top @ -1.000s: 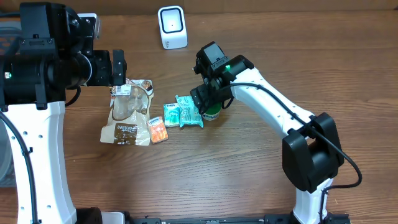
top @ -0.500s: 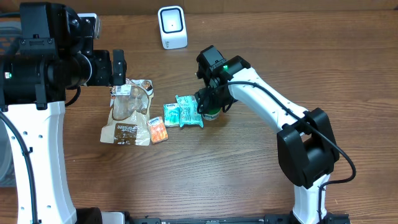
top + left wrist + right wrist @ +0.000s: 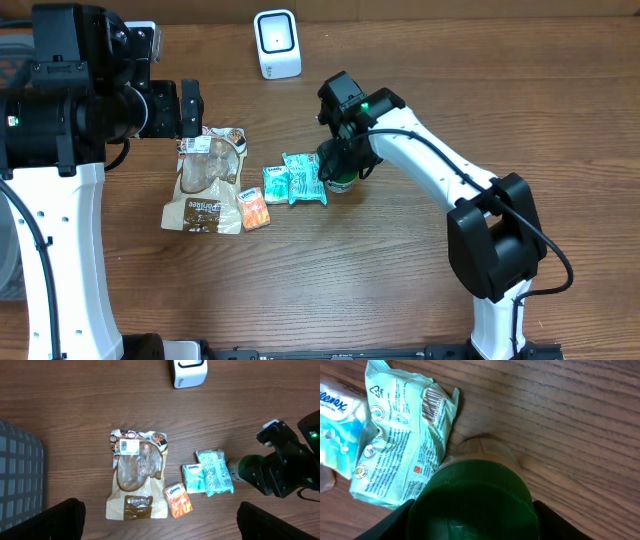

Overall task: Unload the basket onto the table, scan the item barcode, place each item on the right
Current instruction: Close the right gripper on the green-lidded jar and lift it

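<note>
A small jar with a dark green cap point(image 3: 475, 500) stands on the wooden table beside the teal tissue packs, seen also as the jar point(image 3: 340, 183) from overhead and the jar point(image 3: 246, 467) in the left wrist view. My right gripper point(image 3: 341, 165) reaches down over it, and its black fingers point(image 3: 395, 522) press against both sides of the cap. No barcode on the jar shows. The white scanner point(image 3: 277, 43) stands at the back of the table. My left gripper point(image 3: 190, 108) hovers open high above the brown pouch, with nothing between its fingers point(image 3: 55, 520).
A brown snack pouch point(image 3: 207, 180) lies at left with a white label near its top. An orange Kleenex pack point(image 3: 254, 209) and two teal tissue packs point(image 3: 304, 178) lie between pouch and jar. A grey basket point(image 3: 20, 475) sits at the far left.
My right gripper has lowered a little over the jar and its jaws have narrowed onto the green cap. The left arm and the packs have not moved.
</note>
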You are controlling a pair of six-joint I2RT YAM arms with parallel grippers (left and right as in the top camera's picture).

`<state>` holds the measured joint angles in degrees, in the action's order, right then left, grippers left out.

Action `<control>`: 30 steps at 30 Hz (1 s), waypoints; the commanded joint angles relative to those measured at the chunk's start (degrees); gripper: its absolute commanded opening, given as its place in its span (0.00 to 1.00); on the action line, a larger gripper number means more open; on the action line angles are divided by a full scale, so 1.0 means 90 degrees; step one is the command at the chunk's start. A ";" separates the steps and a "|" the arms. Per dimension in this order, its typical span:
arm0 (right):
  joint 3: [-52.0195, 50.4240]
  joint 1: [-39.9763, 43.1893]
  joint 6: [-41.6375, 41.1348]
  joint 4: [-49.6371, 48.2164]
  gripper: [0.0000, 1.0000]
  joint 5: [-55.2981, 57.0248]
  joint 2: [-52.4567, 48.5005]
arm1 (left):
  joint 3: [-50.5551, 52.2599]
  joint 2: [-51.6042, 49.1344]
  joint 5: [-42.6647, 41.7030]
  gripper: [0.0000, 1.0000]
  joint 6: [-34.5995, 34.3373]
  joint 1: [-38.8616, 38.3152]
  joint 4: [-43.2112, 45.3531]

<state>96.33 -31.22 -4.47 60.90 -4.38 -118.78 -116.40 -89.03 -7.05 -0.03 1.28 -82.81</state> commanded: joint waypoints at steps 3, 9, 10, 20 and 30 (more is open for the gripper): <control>0.0270 0.0274 0.0483 -0.0017 0.45 -0.1333 0.0376 | -0.0078 0.0024 0.0019 1.00 -0.0015 0.0032 -0.0005; 0.0270 0.0865 0.1384 0.0151 0.45 -0.3118 0.0884 | -0.0078 0.0024 0.0019 1.00 -0.0015 0.0032 -0.0005; 0.0270 0.0974 0.1498 0.0175 0.45 -0.3393 0.0962 | -0.0078 0.0024 0.0019 1.00 -0.0015 0.0032 -0.0005; 0.0270 0.2006 0.2868 0.0556 0.45 -0.6562 0.1450 | -0.0078 0.0024 0.0019 1.00 -0.0015 0.0032 -0.0005; 0.0270 0.2492 0.2834 0.0612 0.44 -0.8024 0.1945 | -0.0078 0.0024 0.0019 0.99 -0.0015 0.0032 -0.0005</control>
<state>96.64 -10.33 20.01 66.57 -67.66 -106.26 -116.40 -89.03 -7.05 -0.03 1.28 -82.81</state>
